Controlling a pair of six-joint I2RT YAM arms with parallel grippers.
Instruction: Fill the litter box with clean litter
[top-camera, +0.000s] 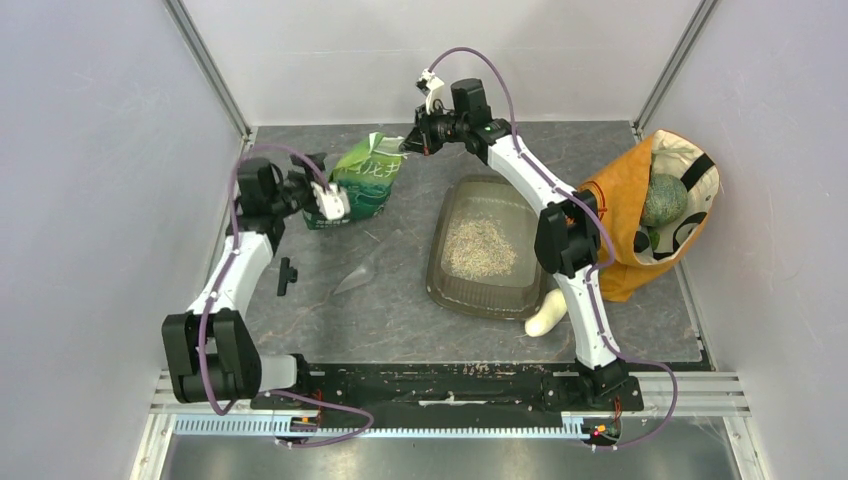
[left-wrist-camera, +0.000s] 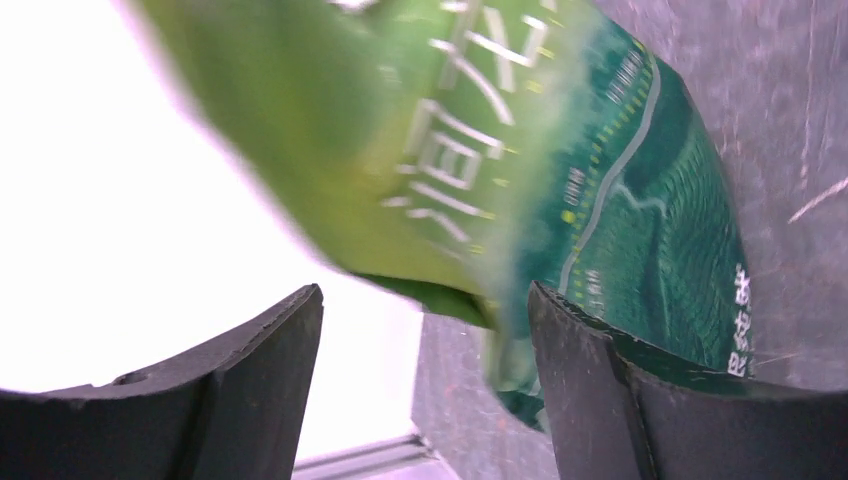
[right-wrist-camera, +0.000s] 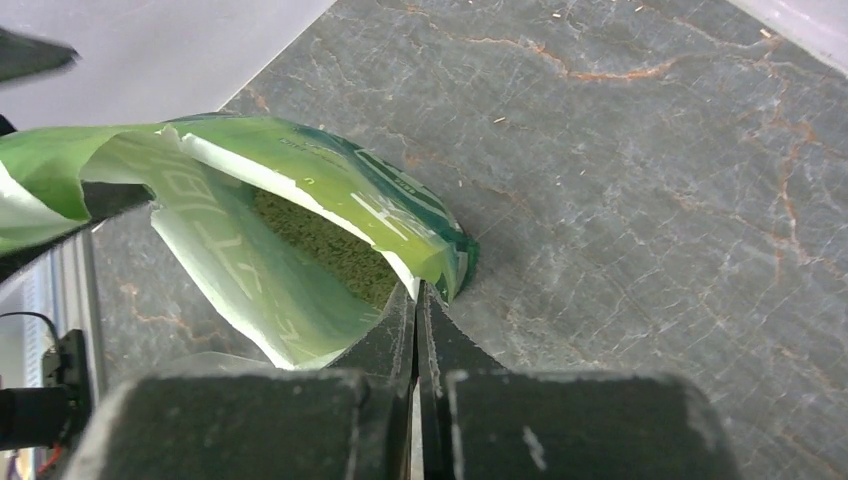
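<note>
Grey tabletop (top-camera: 400, 310), litter box (top-camera: 480, 298) holding clean litter (top-camera: 479, 247), open green bag (top-camera: 368, 185)

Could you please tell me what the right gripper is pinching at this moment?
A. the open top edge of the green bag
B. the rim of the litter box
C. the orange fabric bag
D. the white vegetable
A: in the right wrist view the right gripper has its fingers closed on the open top edge of the green bag.

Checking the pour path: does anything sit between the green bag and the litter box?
Nothing visible does. Only bare table separates the green bag from the litter box; the clear scoop lies nearer the arms, off that line.
</note>
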